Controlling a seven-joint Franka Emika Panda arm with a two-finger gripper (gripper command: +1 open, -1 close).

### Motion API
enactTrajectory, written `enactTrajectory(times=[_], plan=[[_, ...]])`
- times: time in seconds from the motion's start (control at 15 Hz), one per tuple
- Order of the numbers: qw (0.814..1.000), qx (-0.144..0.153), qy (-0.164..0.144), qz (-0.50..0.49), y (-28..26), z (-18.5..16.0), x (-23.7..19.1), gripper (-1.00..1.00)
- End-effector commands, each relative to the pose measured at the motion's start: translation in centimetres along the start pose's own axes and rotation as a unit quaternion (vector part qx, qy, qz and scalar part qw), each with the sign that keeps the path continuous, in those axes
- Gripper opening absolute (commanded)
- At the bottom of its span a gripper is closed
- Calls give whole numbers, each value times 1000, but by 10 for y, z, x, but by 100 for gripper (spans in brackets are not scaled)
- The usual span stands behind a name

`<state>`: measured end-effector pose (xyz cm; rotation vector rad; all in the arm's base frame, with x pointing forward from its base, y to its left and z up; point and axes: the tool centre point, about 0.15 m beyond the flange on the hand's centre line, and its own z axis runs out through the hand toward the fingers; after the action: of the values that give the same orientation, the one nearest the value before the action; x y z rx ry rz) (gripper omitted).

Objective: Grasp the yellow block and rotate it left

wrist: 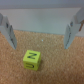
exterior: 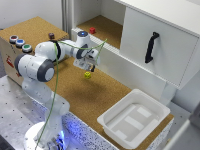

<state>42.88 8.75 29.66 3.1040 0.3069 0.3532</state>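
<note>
The yellow block [exterior: 87, 75] is a tiny lime-yellow cube lying on the cork tabletop [exterior: 75, 90]. In the wrist view the yellow block [wrist: 31, 59] shows a dark letter on its upper face. My gripper [exterior: 89, 65] hangs just above the block, a little apart from it. It is open, and both fingers [wrist: 11, 34] stand wide with nothing between them. In the wrist view the block lies between the two fingertips and clear of them, nearer one finger than the other.
A small red block [exterior: 92, 30] sits on the cabinet shelf [exterior: 102, 27] at the back. A small dark purple block [exterior: 51, 36] lies on the cork. Coloured buttons [exterior: 20, 43] top a box. A white tray [exterior: 134, 117] and a cabinet door with a black handle [exterior: 151, 46] stand at the exterior view's right.
</note>
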Motion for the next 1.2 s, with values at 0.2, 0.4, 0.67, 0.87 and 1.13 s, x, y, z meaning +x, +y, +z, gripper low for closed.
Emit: enactTrajectory(times=[0.2, 0.4, 0.67, 0.87, 1.13], plan=[[998, -16, -54, 24, -19, 63, 14, 100], [997, -19, -72, 27, -28, 77, 12, 100], [995, -25, -73, 56, -32, 81, 12, 100], [995, -33, -71, 67, -39, 84, 13, 100], [992, -21, -67, 107, -35, 91, 18, 100]])
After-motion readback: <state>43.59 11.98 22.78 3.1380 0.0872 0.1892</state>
